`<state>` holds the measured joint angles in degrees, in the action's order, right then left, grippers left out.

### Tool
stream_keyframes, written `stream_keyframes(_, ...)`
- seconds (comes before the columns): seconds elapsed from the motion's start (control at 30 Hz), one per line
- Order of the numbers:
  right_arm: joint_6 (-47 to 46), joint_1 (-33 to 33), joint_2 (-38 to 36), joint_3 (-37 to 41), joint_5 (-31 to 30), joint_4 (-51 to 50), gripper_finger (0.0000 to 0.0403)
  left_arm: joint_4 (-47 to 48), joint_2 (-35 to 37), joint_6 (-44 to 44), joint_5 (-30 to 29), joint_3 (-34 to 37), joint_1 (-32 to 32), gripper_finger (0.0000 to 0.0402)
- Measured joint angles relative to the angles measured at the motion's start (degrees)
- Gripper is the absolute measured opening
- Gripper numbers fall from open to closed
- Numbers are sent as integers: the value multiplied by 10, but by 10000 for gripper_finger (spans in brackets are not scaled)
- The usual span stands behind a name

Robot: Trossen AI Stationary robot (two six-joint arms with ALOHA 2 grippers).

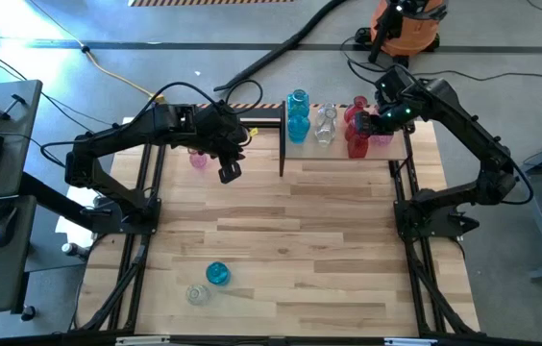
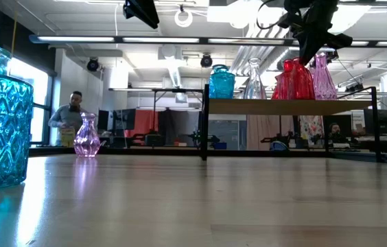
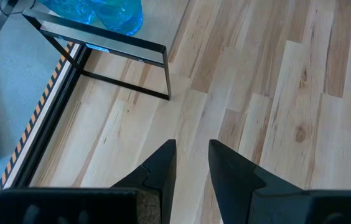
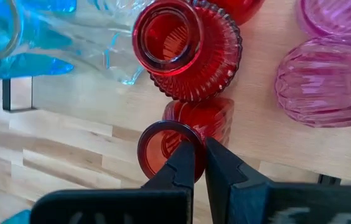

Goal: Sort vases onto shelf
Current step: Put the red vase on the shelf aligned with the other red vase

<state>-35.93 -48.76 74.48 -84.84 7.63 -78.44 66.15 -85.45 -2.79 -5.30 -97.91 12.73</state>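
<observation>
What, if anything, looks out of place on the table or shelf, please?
Nothing looks broken or spilled. The red vase pinched at its rim by the right tool seems to lean at the shelf edge. A pink vase stands alone by the left arm.

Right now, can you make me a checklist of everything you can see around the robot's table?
Surface: light wooden table, mostly bare.
Job's things: blue, clear, red and pink vases stand on the shelf; a pink vase on the table near the left arm; a blue vase and a clear vase at the near edge.
Clutter: nothing seen.
Grippers: left gripper open, empty, above the table; right gripper shut on the rim of a red vase at the shelf.
Cables: yellow and black cables on the floor behind the table.
Surroundings: orange vacuum, desk with keyboard, a person far back.
</observation>
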Motion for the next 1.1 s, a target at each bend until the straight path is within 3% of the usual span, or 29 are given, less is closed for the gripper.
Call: stream_keyframes(1.1,4,0,0,1,-11,13,1,0,0,0,0,0,0,85)
